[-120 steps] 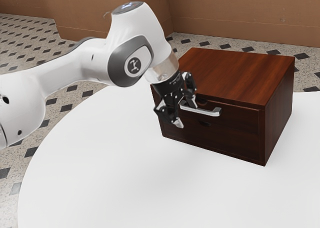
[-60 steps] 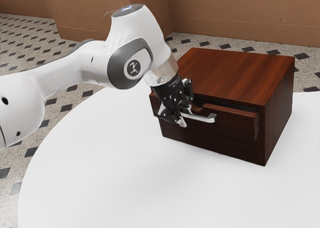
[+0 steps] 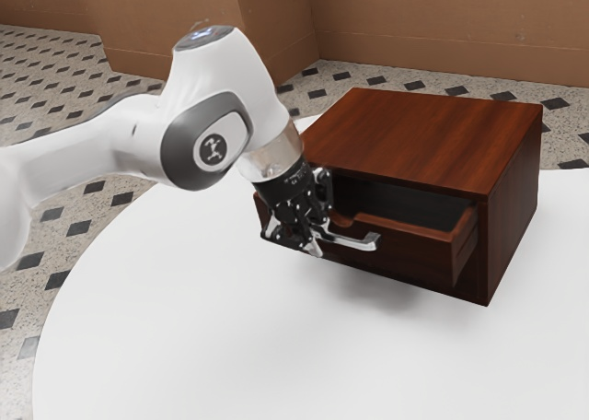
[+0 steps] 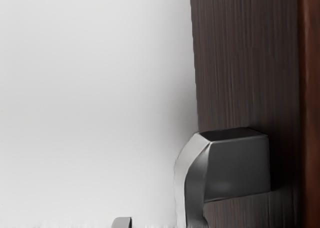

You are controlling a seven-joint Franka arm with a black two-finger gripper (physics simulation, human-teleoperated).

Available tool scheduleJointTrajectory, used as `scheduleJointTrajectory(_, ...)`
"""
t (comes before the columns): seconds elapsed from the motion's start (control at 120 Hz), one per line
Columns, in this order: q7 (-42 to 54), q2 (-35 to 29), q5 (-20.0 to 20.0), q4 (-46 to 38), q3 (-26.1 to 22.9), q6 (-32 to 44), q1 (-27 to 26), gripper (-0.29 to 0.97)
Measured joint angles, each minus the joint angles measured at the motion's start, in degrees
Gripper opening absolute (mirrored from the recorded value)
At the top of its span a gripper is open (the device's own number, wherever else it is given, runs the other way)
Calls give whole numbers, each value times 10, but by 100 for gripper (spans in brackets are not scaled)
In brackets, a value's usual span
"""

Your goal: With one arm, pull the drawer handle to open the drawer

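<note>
Arm extended, wrist tilted; claw gripping handle.

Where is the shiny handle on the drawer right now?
In the exterior view the handle sits near the middle, on the front of the open drawer, with the gripper shut on its end toward the view's left.

You are looking into a simulated indoor room, home-like: speckled tile floor with dark diamonds, plain brown walls, round white table.
</note>
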Motion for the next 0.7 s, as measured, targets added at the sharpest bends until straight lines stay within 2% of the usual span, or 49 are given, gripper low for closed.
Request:
scheduleJointTrajectory(0.525,1,-79,-16,-95,11,8,-12,5)
scheduleJointTrajectory(0.7,1,-102,-19,-120,8,12,1,4)
